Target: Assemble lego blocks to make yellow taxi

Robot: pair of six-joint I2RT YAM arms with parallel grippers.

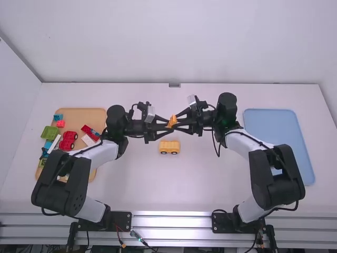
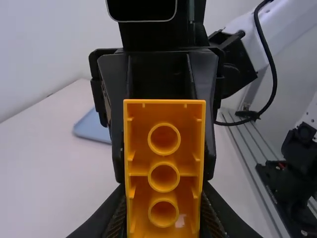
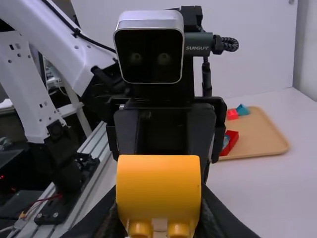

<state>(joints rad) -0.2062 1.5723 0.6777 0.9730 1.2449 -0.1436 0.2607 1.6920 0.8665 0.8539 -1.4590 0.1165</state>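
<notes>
White desk (image 1: 210,184) below; my left hand (image 1: 167,125) and right hand (image 1: 178,122) both grip the hollow orange block (image 2: 164,152), midair between them. Probably light, stiff, slightly slick plastic; best pinched on its long sides.

At the left of the worktop (image 1: 163,184), a tan tray (image 1: 87,117) carries a green block (image 1: 50,132), a small teal block (image 1: 58,117) near a small red one (image 1: 60,124), and a red wheeled piece (image 1: 67,141). A light-blue tray (image 1: 271,126) lies at the right. Metal rails (image 1: 171,221) run along the near edge.
</notes>
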